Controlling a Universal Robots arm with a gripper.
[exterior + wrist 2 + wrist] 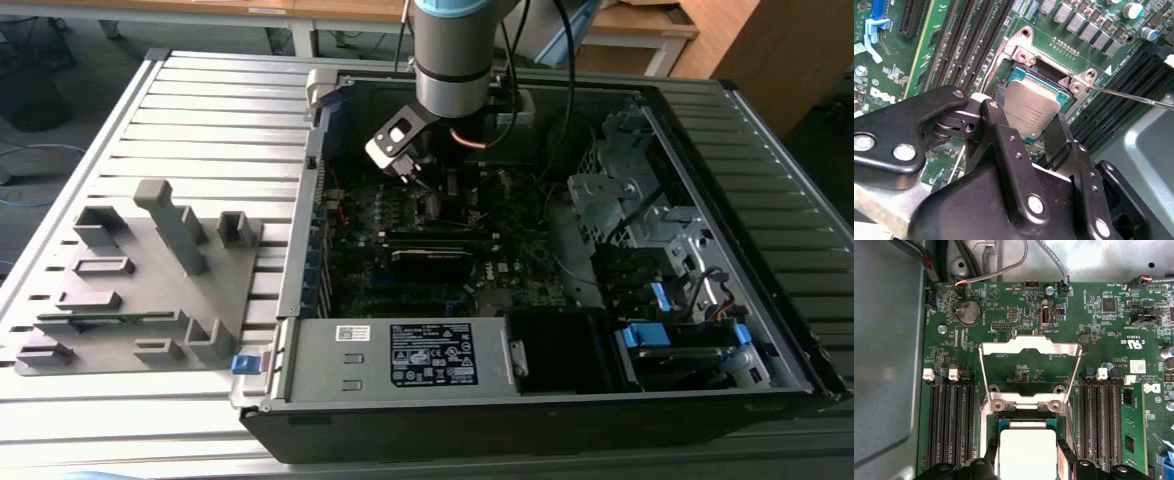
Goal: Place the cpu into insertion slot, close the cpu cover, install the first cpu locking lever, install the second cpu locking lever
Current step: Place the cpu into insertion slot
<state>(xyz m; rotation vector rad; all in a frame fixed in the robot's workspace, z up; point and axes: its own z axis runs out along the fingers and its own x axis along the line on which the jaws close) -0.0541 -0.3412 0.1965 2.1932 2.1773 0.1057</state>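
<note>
Black gripper [1026, 114] jaws clamp the flat silver-grey cpu [1030, 102] over the dark square insertion slot [1026, 75]; placement underway, I judge, needing level seating.

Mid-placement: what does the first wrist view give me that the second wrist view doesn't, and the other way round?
First wrist view: the cpu cover swung open on its hinge, with a coin cell on the board beyond it.
Second wrist view: a thin lever rod running off from the socket's corner, and the gripper fingers against two opposite edges of the cpu.
Both wrist views: the cpu over the insertion slot, with memory slots on either side.
</note>
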